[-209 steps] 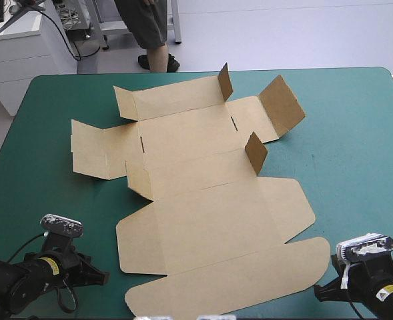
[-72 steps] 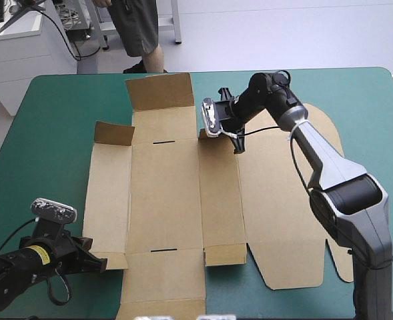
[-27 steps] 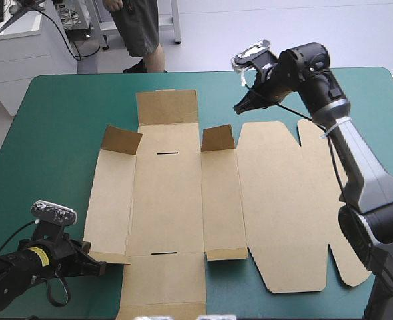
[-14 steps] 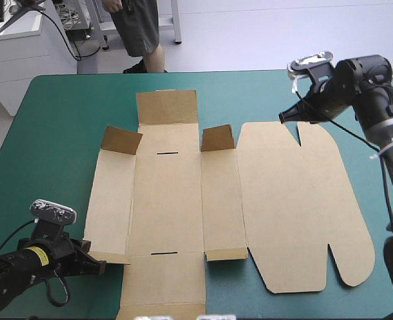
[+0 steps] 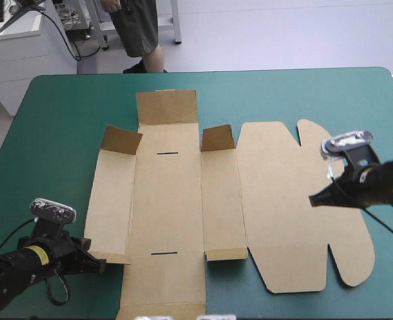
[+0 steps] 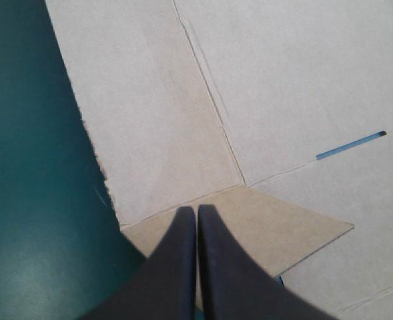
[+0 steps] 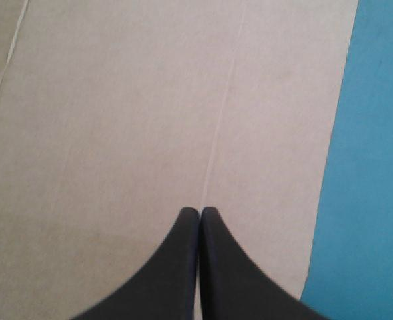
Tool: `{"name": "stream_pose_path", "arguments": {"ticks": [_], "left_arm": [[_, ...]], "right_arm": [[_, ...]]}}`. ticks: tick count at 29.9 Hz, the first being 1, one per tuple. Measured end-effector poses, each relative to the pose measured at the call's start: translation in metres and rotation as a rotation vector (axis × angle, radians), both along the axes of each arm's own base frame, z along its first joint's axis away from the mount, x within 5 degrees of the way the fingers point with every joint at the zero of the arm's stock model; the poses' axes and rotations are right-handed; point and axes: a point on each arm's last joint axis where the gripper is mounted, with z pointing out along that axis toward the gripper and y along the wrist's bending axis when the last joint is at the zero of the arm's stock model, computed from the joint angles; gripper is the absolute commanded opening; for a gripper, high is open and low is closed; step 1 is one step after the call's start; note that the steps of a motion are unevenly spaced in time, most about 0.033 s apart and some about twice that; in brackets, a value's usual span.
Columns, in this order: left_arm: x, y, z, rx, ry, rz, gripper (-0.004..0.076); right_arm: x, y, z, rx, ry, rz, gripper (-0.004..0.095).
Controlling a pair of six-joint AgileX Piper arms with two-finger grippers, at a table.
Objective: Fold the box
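Box lies mid-table on the teal-green cover, flat except for small flaps tilted up at the far and near ends. I read both grippers as clenched and empty: the left gripper at the 7 o'clock corner flap, the right gripper over the 3 o'clock lid panel. Only the right wrist view shows that panel's faint crease.

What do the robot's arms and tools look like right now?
The left arm and the right arm are black. The left tool and the right tool each have two broad black fingers, curved like fins and tapering to blunt tips. A small yellow label sits near the left wrist.
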Motion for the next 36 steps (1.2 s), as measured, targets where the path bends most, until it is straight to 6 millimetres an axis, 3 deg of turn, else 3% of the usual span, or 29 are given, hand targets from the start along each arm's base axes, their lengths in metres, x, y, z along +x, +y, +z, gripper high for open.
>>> {"name": "stream_pose_path", "arguments": {"ticks": [7,10,14,16,21,23,36], "left_arm": [[0.0,0.0,0.0,0.0,0.0,0.0,-0.0008],[0.0,0.0,0.001,-0.001,-0.002,0.0,0.0001],[0.004,-0.002,0.008,-0.005,0.001,0.0,0.0076],[0.008,-0.003,0.015,-0.007,-0.003,-0.001,0.0161],[0.02,-0.008,0.035,-0.01,-0.013,-0.002,0.0436],[0.026,-0.01,0.041,-0.007,-0.006,-0.002,0.0489],[0.084,-0.032,0.049,0.078,0.146,-0.048,0.0553]], "right_arm": [[-0.072,-0.006,-0.018,0.044,-0.086,-0.016,-0.0019],[-0.093,-0.008,-0.021,0.058,-0.132,-0.024,-0.0019],[-0.114,-0.01,-0.02,0.063,-0.163,-0.025,-0.0019],[-0.121,-0.011,-0.02,0.062,-0.158,-0.025,-0.0019],[-0.126,-0.012,-0.021,0.062,-0.153,-0.026,-0.0019],[-0.126,-0.012,-0.021,0.061,-0.152,-0.026,-0.0019],[-0.126,-0.012,-0.021,0.062,-0.151,-0.026,-0.0019]]}}
